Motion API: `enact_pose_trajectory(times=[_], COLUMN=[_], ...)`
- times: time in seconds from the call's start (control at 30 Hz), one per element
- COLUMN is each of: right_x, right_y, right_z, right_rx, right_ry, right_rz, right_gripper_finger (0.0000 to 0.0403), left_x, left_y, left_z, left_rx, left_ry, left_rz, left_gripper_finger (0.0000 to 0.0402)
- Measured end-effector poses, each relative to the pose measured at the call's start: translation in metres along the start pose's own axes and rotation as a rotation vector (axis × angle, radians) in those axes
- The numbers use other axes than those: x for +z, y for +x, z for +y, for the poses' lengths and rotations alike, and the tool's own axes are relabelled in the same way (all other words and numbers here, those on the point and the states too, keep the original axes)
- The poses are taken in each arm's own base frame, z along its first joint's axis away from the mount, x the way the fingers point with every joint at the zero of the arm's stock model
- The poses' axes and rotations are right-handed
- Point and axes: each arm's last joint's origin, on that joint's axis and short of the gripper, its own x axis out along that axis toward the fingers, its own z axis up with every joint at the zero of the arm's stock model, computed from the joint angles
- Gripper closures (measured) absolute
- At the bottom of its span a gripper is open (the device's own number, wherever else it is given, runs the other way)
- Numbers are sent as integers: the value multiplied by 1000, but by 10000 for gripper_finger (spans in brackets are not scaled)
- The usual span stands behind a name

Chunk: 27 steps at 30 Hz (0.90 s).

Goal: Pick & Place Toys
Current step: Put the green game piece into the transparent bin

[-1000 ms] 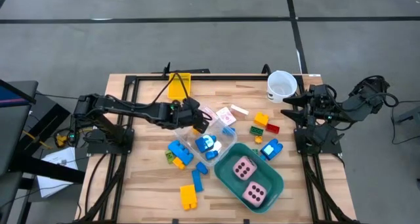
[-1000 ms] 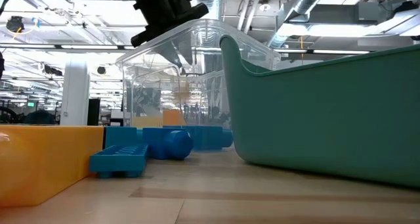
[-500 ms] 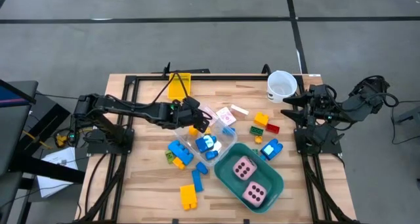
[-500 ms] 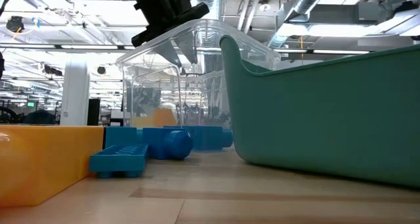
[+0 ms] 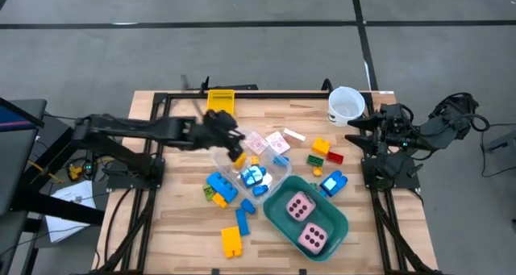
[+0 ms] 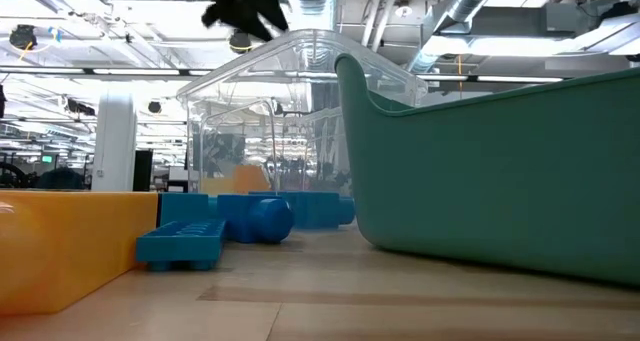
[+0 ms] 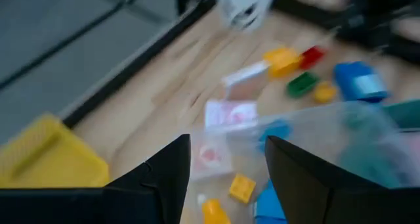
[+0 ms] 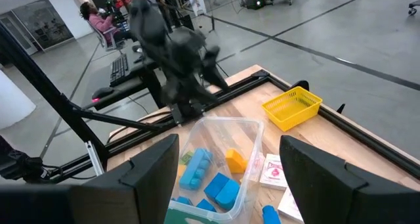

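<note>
Left arm rose since a second ago; left gripper (image 5: pixel 228 136) now above clear plastic box (image 5: pixel 256 168) rim, fingers spread, empty. Small orange brick (image 5: pixel 254 160) lies in box's 12 o'clock end, orientation unclear. Right gripper (image 5: pixel 360 132) parked at 3 o'clock edge, spread.

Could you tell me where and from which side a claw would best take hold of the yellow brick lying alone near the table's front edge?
Probably from straight above, pinching the yellow brick across its two long flat sides. It lies flat on the table with bare wood on both sides; only the blue brick sits close, at its far end, so a claw closing side to side should stay clear of it.
</note>
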Motion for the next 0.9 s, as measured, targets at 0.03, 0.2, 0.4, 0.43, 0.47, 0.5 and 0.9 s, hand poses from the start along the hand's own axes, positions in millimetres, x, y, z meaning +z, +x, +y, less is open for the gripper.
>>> enact_pose_trajectory(times=[0.03, 0.2, 0.4, 0.43, 0.47, 0.5, 0.9], right_x=[0, 1, 0, 0, 0, 0, 0], right_y=[0, -1, -1, -1, -1, -1, -1], right_z=[-1, -1, -1, -1, -1, -1, -1], right_rx=[1, 3, 2, 2, 3, 3, 3], right_ry=[2, 5, 2, 1, 0, 0, 8], right_rz=[-1, -3, 0, 1, 2, 2, 2], right_gripper_finger=[148, 148, 148, 148, 148, 148, 148], left_x=[4, 14, 10, 8, 5, 3, -82], left_y=[-12, -66, -109, -114, -117, -119, -94], left_z=[4, 27, 41, 43, 43, 43, 13], left_rx=[-40, -211, -311, -321, -331, -344, -507], left_ry=[12, 18, 7, 12, 21, 15, -102], left_rz=[-29, -132, -198, -198, -187, -181, 209], left_gripper_finger=[208, 208, 208, 208, 208, 209, 214])
